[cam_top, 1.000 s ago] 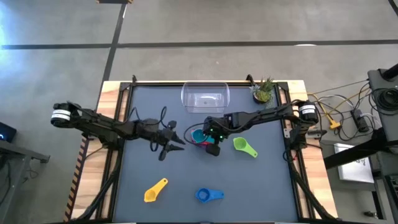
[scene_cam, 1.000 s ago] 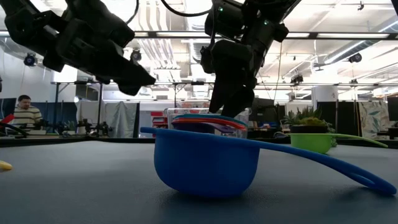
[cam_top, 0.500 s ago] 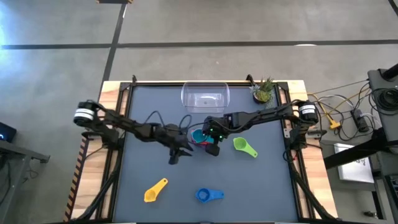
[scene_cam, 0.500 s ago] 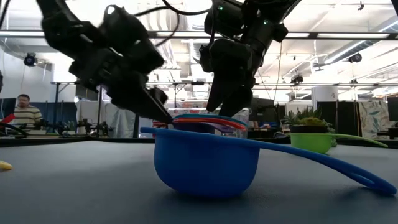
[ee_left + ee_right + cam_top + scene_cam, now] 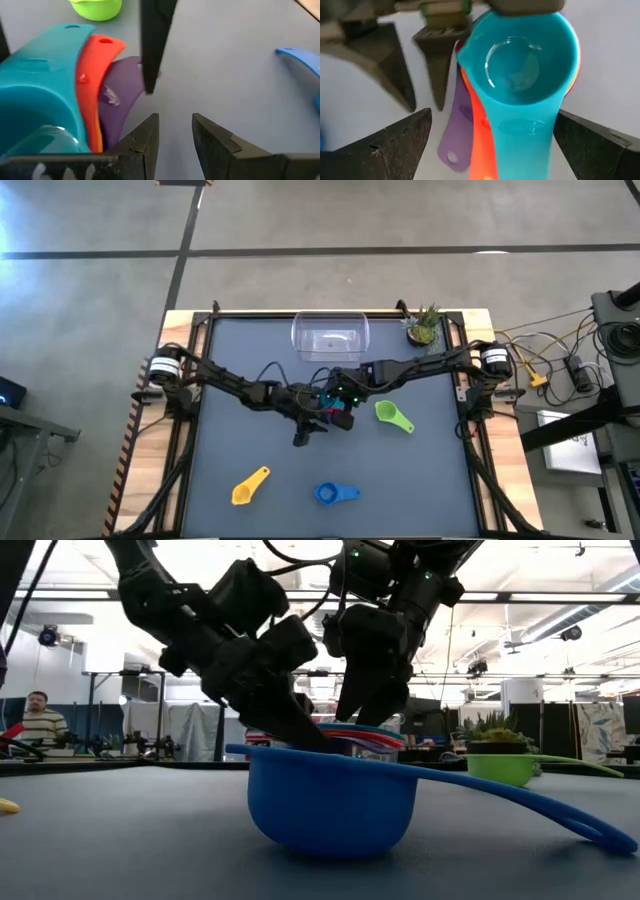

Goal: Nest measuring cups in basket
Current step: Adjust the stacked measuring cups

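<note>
While the nested stack of teal cup (image 5: 522, 70), orange cup (image 5: 92, 75) and purple cup (image 5: 120, 95) sits at mid-table just near of the clear basket (image 5: 330, 336), its three flat handles fan out side by side; in the high view the stack is mostly hidden under the two grippers, so which way the handles run across the table cannot be told there. The green cup (image 5: 392, 416) lies to the right of the stack, its handle angled toward the near right. The yellow cup (image 5: 250, 486) rests near the front left with its handle pointing far-right, and the blue cup (image 5: 335, 494) sits at the front centre, handle running to the right.

The left arm reaches from the left edge diagonally across the table, and the left gripper (image 5: 175, 132) is lowered just beside the handles, fingers slightly apart with nothing between them. The right arm stretches in from the far right, with the right gripper (image 5: 490, 145) poised over the stack, its fingers spread wide on either side of the teal cup and not touching it.

Compared with a second ago, the left gripper has swept in from the left side of the table to meet the stack, while the right arm has held its place.
</note>
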Tool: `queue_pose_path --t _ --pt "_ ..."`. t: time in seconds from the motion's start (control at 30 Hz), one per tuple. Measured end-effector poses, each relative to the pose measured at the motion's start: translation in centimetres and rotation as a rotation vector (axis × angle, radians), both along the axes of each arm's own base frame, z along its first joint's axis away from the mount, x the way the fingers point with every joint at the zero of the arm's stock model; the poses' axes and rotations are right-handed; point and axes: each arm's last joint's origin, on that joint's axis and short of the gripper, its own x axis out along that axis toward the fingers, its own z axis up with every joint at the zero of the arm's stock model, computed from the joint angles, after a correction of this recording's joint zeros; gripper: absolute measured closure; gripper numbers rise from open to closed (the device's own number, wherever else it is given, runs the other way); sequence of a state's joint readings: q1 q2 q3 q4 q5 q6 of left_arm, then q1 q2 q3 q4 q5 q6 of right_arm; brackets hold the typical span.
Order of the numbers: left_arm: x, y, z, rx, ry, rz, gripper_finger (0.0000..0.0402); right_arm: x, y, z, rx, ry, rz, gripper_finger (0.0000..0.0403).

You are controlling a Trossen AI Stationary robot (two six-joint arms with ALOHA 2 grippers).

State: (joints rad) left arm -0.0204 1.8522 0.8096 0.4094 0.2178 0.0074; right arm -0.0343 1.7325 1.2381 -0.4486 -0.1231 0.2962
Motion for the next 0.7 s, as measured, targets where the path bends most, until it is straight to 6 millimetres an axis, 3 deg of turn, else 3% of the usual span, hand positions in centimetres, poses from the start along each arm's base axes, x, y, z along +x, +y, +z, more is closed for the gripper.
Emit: queue_pose_path --t 0.3,0.7 --pt "0.53 0.25 0.34 0.038 -0.029 0.102 0.0305 -0.16 0.11 -0.11 0.0 0.02 0.002 0.0013" --pt "0.78 0.54 0.69 0.047 -0.071 0.183 0.0344 -0.2 0.52 -0.2 0.013 0.028 0.012 0.0013"
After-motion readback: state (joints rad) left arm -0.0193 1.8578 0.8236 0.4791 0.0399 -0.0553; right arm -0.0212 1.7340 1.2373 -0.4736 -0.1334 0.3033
